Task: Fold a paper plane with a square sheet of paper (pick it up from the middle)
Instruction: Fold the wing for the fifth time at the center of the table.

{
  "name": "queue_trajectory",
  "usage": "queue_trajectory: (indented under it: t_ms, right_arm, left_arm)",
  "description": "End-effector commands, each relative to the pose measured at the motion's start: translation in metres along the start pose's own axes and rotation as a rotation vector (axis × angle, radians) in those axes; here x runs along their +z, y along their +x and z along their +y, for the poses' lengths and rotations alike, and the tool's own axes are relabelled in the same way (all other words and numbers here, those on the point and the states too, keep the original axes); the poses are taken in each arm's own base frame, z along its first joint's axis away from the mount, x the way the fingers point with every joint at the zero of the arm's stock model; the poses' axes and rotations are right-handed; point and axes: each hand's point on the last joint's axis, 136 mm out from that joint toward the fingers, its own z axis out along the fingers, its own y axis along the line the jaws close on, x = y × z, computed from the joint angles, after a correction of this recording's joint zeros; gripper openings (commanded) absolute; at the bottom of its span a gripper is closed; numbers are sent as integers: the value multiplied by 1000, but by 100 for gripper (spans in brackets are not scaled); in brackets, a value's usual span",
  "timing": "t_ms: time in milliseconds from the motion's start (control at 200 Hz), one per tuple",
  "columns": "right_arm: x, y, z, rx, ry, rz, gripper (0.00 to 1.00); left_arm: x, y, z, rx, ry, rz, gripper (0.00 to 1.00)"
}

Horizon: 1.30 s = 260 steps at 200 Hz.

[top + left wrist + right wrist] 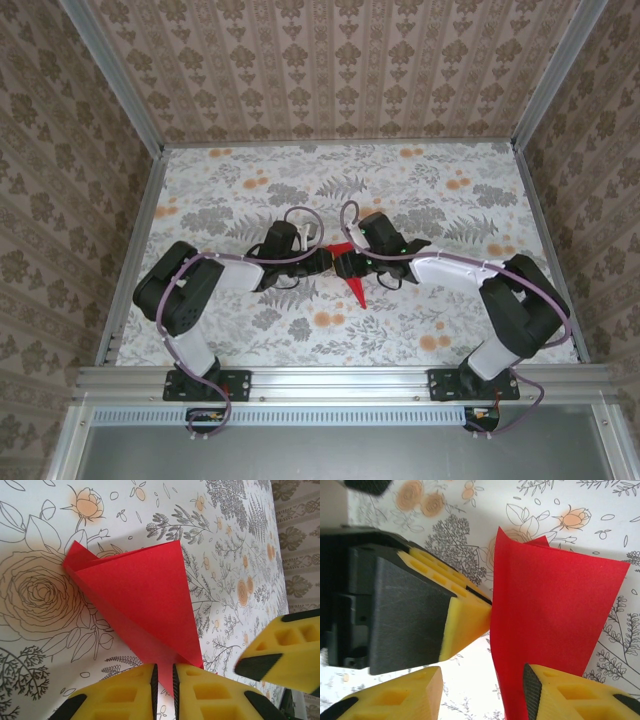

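Two creased layers of the red paper [145, 595] stood above the desk's [230, 190] middle, beside the slightly open left gripper [164, 672]. The right gripper [482, 675], jaws apart and empty, probably needed to close squarely on the free edge.

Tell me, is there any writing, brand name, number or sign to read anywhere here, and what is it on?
None: no text can be read anywhere.
The red paper is plain and unmarked.
The tablecloth bears just flowers and leaves.
The wallpaper carries an ornamental pattern, no letters.

floral tabletop [400, 180], damask-papered walls [340, 70]
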Motion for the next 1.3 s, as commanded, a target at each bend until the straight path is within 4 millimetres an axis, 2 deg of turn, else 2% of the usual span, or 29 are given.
queue_trajectory:
  t_ms: [0,215,490,730,1035,1295]
  right_arm:
    - [8,4,-10,-107,85,23,46]
    - [20,5,-8,-181,120,38,39]
    - [39,6,-22,-189,184,43,31]
    - [51,16,-27,-185,187,61,24]
    - [48,11,-25,-76,65,25,12]
    - [39,1,-21,109,-146,-44,4]
  left_arm:
    - [-3,-13,-15,18,43,-24,18]
    - [-2,-14,-15,17,45,-23,16]
    - [-3,-16,-17,18,47,-29,14]
    - [-8,-19,-14,12,33,-45,14]
    - [-17,-22,-8,1,21,-66,14]
    - [-16,-21,-8,8,34,-60,14]
